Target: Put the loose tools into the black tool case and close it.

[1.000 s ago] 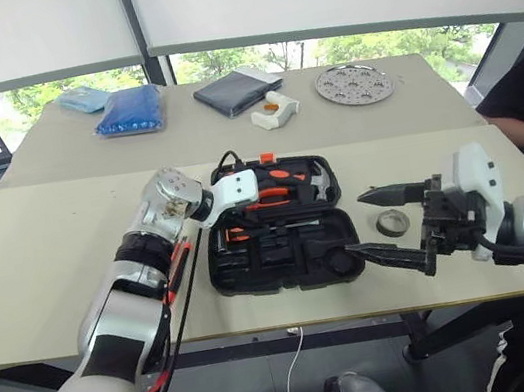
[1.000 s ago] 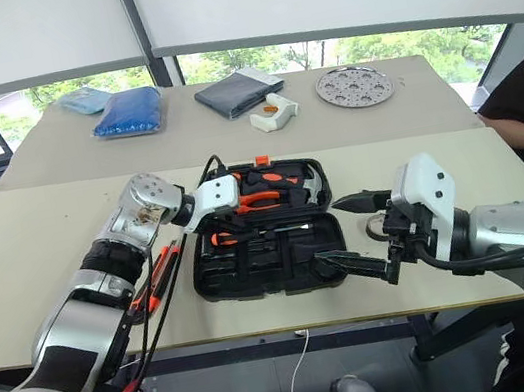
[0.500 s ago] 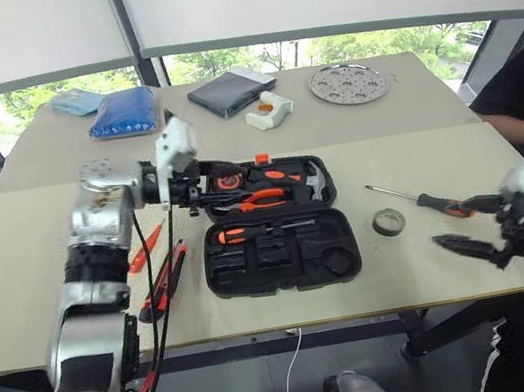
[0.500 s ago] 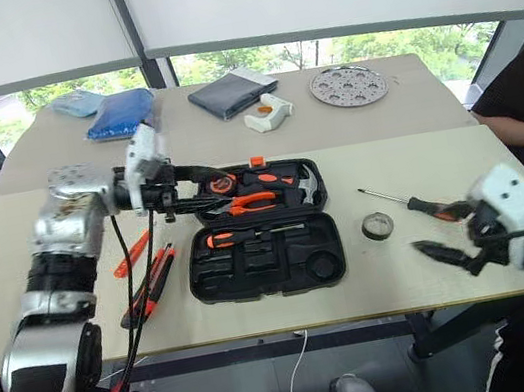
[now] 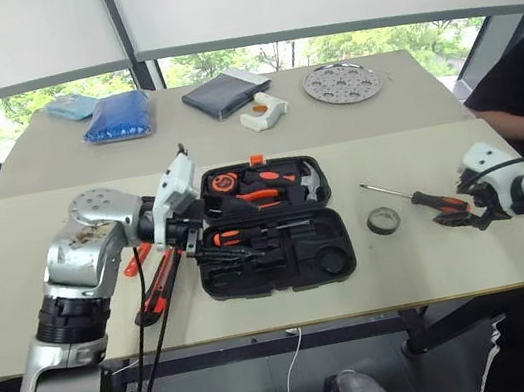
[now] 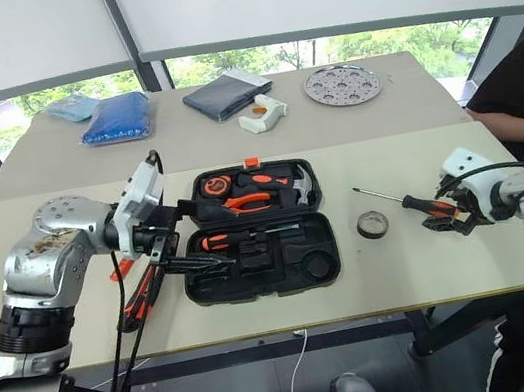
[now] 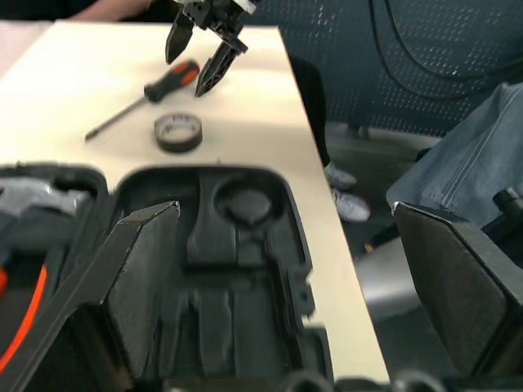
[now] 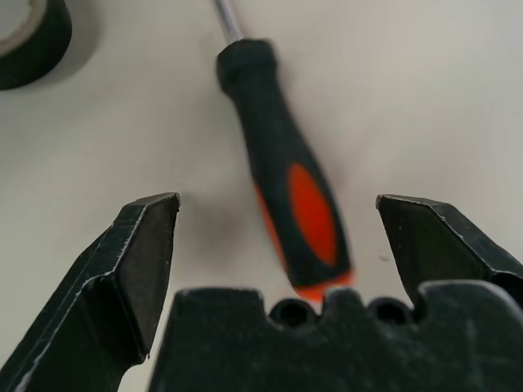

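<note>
Both pincers gape empty, the right pincer [image 8: 278, 245] straddling a rubbery black-and-orange screwdriver [image 8: 286, 196].

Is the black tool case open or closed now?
Open: the black tool case lies flat with both halves spread, its moulded slots showing.

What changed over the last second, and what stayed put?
The left tool left a black-and-orange screwdriver in the tool case, opened and drew back. The right tool swung from beside the case out to the loose screwdriver. The tape roll stayed.
</note>
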